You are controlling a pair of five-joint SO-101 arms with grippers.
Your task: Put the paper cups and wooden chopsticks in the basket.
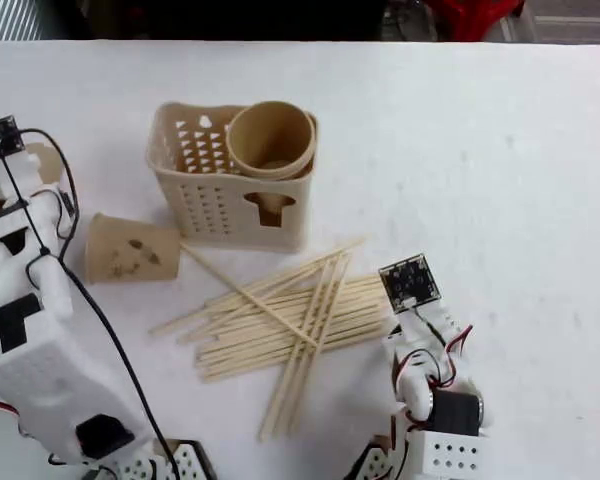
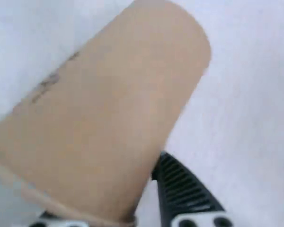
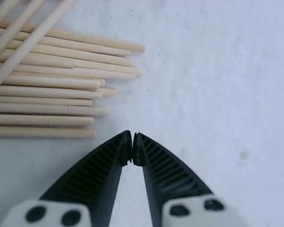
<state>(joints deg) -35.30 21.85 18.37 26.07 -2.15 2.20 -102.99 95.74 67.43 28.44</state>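
Observation:
A cream perforated basket (image 1: 195,205) stands on the white table with one paper cup (image 1: 270,140) upright inside it. A second paper cup (image 1: 130,248) (image 2: 99,118) lies on its side just left of the basket. My left gripper (image 2: 146,158) is at a third cup's rim, shut on the wall. One black finger (image 2: 182,189) presses the outside and the other is hidden by the cup. A loose pile of wooden chopsticks (image 1: 285,320) (image 3: 47,90) lies in front of the basket. My right gripper (image 3: 132,142) is shut and empty, just off the chopsticks' right ends.
The left arm (image 1: 30,340) stands along the table's left edge, its black cable trailing to the front. The right arm (image 1: 430,400) is at the front right. Bare white table (image 1: 500,180) stretches to the right of the basket.

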